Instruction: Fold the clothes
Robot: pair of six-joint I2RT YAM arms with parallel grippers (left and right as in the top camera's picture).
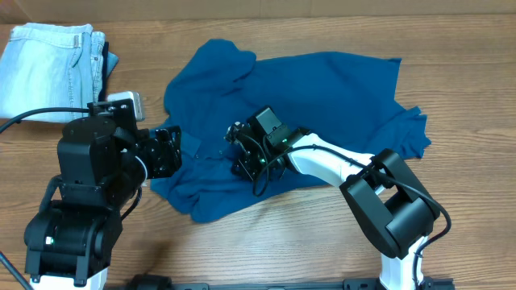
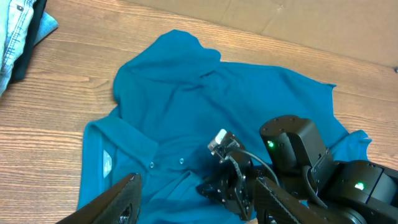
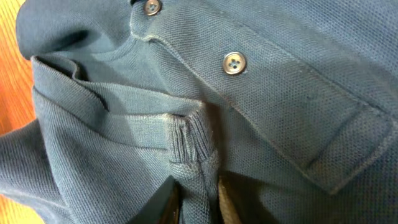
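Mid-table on shirt [image 1: 322, 89] — right gripper [image 3: 198, 200] pinches a fold beside the placket; left gripper [image 2: 193, 198] spread wide, empty — at left edge.

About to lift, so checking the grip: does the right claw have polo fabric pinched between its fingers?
Yes, the right claw squeezes a raised ridge of the polo shirt between its two fingertips.
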